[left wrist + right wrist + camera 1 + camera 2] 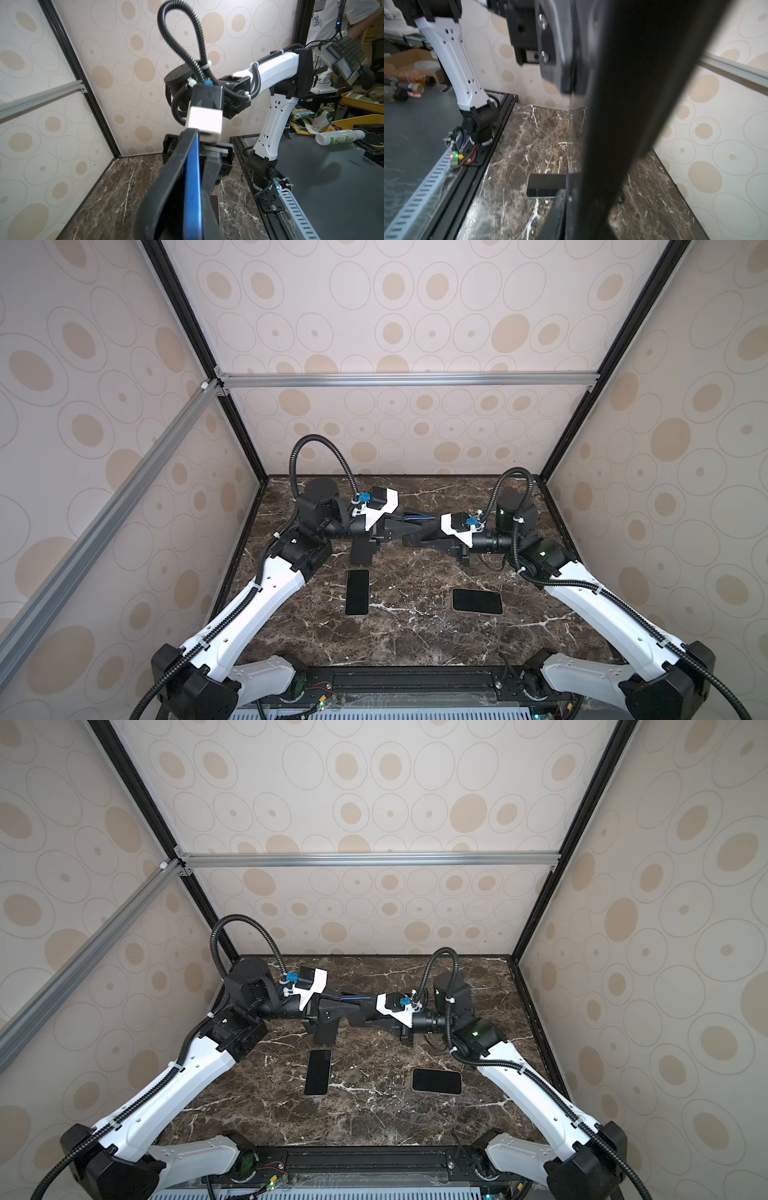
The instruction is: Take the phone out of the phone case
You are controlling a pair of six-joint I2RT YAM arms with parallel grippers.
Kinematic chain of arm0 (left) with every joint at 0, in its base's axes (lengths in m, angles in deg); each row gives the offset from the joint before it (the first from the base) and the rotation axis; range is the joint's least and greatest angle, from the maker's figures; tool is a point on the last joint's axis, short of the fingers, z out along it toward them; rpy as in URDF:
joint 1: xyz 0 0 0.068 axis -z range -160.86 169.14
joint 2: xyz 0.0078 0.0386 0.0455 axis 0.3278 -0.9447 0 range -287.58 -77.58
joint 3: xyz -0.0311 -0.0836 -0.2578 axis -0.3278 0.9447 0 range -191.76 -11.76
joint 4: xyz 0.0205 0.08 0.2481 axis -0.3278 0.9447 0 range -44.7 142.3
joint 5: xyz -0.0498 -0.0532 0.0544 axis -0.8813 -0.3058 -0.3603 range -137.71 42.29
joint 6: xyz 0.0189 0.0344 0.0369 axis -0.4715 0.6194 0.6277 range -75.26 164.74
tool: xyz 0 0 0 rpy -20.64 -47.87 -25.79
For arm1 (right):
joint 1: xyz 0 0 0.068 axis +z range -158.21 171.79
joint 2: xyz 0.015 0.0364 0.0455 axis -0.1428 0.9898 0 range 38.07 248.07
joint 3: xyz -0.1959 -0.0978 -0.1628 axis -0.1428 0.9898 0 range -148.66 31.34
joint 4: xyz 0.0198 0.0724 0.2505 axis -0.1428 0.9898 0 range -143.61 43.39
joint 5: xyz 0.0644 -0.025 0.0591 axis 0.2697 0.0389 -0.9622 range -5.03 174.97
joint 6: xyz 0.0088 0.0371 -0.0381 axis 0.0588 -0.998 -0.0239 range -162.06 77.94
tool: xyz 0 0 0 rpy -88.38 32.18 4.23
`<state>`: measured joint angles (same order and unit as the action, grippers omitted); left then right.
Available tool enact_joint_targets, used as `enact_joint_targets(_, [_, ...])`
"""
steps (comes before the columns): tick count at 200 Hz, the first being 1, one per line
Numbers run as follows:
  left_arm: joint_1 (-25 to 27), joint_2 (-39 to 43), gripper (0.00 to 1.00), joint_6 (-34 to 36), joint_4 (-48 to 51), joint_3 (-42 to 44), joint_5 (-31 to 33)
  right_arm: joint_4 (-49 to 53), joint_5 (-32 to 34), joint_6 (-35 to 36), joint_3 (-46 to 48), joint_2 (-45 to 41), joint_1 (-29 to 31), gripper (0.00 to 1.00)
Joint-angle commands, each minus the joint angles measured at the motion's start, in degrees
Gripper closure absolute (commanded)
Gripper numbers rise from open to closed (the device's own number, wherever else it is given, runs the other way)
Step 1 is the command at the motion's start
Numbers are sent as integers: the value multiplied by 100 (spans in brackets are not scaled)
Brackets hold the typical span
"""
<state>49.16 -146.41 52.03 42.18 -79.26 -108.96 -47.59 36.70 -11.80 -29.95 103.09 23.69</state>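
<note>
So, in both top views the arms meet mid-frame above the marble table [415,639]. The left gripper [411,526] is clamped on the black phone case [166,176], held off the table, with the blue-edged phone [193,176] right against it. Can't tell the right gripper's grip. Lower down lie an upright spare phone [356,592] and a sideways spare phone [477,601].

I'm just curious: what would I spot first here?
The left arm and right arm meet nose to nose above the back of the marble table, a blue-edged phone in the air between their jaws. In front, a left phone and a right phone lie flat and dark.
</note>
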Motion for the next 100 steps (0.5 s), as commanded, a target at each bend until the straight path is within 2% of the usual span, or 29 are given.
enact_joint_targets(1, [-205,1,100,199,207,-37,775,-141,72,176,-83,-523,81,63])
enact_joint_targets(12, [-214,56,100,548,447,-102,1151,-228,301,-98,90,-697,-3,57])
enact_joint_targets(25, [-214,105,100,876,636,-147,1400,-458,601,-585,260,-896,-67,56])
enact_joint_targets(52, [-159,58,100,1501,1097,-312,1522,-13,1262,-1834,-119,-907,-71,64])
enact_joint_targets(72, [32,109,100,2015,1360,-307,1995,827,1255,-2081,-682,-688,-74,65])
enact_joint_targets(100, [364,109,100,2477,1563,-316,2426,2068,1039,-1997,-1520,-237,-40,65])
